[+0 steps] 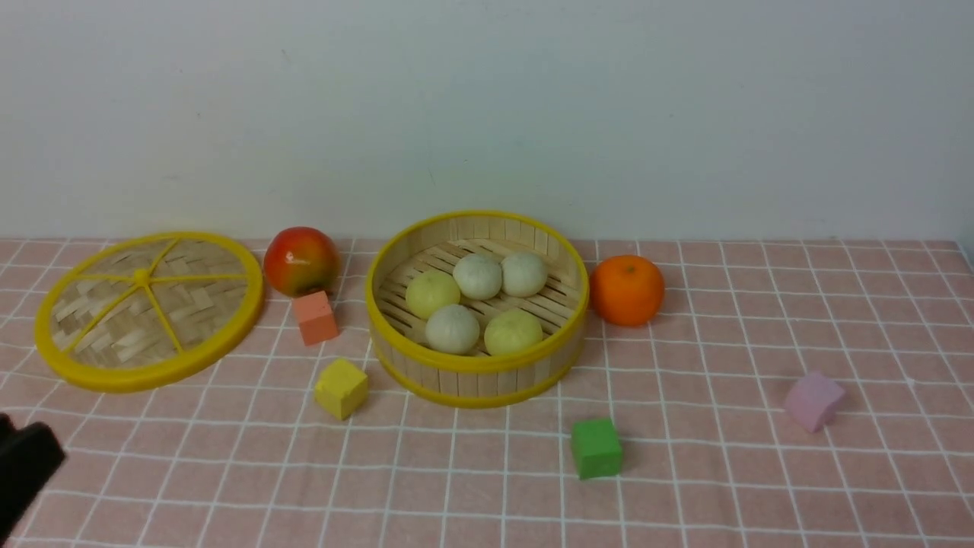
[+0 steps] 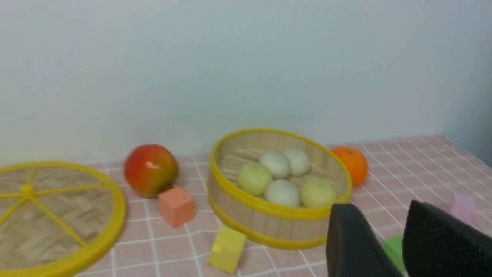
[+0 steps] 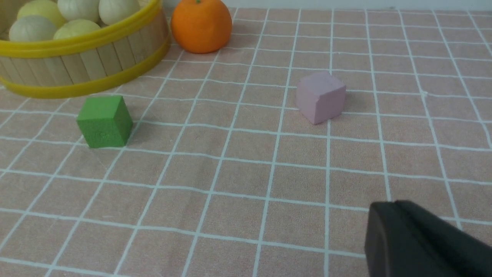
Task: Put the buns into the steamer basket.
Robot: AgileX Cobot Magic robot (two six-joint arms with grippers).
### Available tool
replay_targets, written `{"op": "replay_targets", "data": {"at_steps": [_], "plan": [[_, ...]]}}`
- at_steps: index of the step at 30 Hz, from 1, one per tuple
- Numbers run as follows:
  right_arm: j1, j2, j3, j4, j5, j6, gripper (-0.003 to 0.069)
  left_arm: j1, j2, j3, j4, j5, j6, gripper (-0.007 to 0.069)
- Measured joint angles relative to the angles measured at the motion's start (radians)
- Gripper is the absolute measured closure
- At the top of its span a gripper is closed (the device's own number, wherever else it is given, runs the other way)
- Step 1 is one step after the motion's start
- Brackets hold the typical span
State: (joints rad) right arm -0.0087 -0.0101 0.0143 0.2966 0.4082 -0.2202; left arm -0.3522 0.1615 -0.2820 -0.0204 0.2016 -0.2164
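The steamer basket (image 1: 396, 262) stands mid-table and holds all five buns: two pale yellow ones (image 1: 432, 294) (image 1: 514, 332) and three off-white ones (image 1: 477, 275) (image 1: 523, 274) (image 1: 452, 329). The basket (image 2: 269, 225) and its buns also show in the left wrist view, and the basket (image 3: 88, 57) in the right wrist view. My left gripper (image 2: 386, 223) is open and empty, well in front of the basket; it shows at the front view's lower left edge (image 1: 23, 468). My right gripper (image 3: 396, 209) is shut and empty, low over the cloth, away from the basket.
A flat woven lid (image 1: 148, 308) lies at the left. An apple (image 1: 300, 260) and an orange (image 1: 626, 289) flank the basket. Foam cubes lie around: orange (image 1: 316, 317), yellow (image 1: 341, 388), green (image 1: 596, 448), pink (image 1: 813, 400). A wall stands behind.
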Motion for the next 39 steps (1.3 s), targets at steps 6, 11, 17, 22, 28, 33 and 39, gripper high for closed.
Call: {"op": "replay_targets", "data": {"at_steps": [6,11,17,22,28,33,39], "plan": [[0.0,0.0,0.0,0.0,0.0,0.0,0.0624,0.242,-0.154,0.111,0.002,0.028,-0.108,0.04],[0.0,0.0,0.0,0.0,0.0,0.0,0.0616,0.301,-0.171,0.283,0.006,0.077,-0.145,0.0502],[0.0,0.0,0.0,0.0,0.0,0.0,0.0606,0.303,-0.171,0.313,0.006,0.189,-0.145,0.0638],[0.0,0.0,0.0,0.0,0.0,0.0,0.0601,0.303,-0.171,0.313,0.006,0.189,-0.145,0.0638],[0.0,0.0,0.0,0.001,0.0,0.0,0.0595,0.303,-0.171,0.313,0.006,0.189,-0.145,0.0638],[0.0,0.0,0.0,0.001,0.0,0.0,0.0587,0.303,-0.171,0.313,0.006,0.189,-0.145,0.0638],[0.0,0.0,0.0,0.001,0.0,0.0,0.0576,0.303,-0.171,0.313,0.006,0.189,-0.145,0.0638]]}}
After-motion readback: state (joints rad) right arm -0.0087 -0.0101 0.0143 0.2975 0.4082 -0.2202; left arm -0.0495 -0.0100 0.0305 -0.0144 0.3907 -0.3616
